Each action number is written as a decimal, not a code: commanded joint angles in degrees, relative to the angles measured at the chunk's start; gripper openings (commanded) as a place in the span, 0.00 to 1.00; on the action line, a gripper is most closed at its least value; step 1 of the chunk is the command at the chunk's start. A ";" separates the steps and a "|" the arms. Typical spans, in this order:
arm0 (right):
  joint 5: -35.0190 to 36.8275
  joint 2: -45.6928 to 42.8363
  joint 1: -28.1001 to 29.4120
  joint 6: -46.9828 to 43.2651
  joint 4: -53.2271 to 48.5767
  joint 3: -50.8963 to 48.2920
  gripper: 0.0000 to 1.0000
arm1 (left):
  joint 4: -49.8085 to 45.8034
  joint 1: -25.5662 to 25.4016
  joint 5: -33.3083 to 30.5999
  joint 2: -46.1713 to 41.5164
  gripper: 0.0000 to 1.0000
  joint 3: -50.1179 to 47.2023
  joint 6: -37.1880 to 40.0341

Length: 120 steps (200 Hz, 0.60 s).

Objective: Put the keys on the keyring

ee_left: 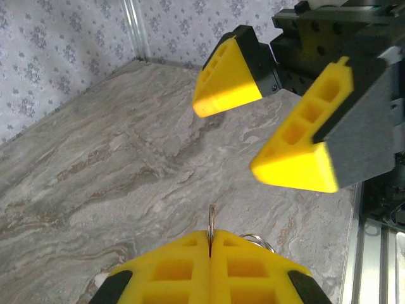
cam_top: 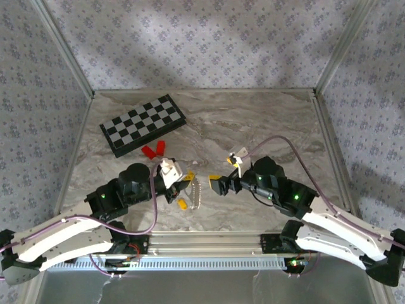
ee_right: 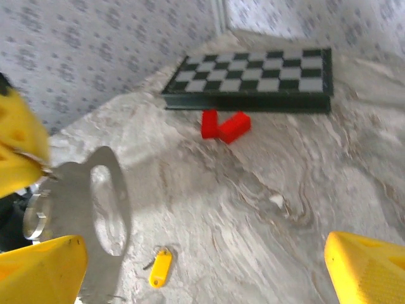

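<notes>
The left gripper (ee_left: 209,239) has its yellow pads pressed together, pinching the edge of the thin silvery-grey metal keyring loop (ee_right: 66,202); the loop sits in the gap between the two grippers, above the grey marbled table (cam_top: 266,126); the right gripper (cam_top: 216,183) faces it from 3 o'clock with its yellow fingers spread wide and nothing between them. The small yellow-orange key-like tag (ee_right: 161,267) lies flat on the table at about 7 o'clock of the loop, near it and apart from both grippers. The black-and-white chessboard (cam_top: 142,123) lies towards 11 o'clock of the table; two small red blocks (cam_top: 154,150) rest just beside its 5 o'clock edge.
</notes>
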 commanded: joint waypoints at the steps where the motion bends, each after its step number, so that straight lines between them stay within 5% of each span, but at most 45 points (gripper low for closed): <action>1: 4.08 1.46 -0.66 8.56 -5.10 2.38 0.99 | 0.04 -0.05 -0.81 -2.42 0.00 -0.90 -1.69; 120: -4.08 20.27 -3.03 15.65 1.99 -2.67 1.00 | -2.68 -0.40 -1.29 -10.67 0.00 -1.41 -3.87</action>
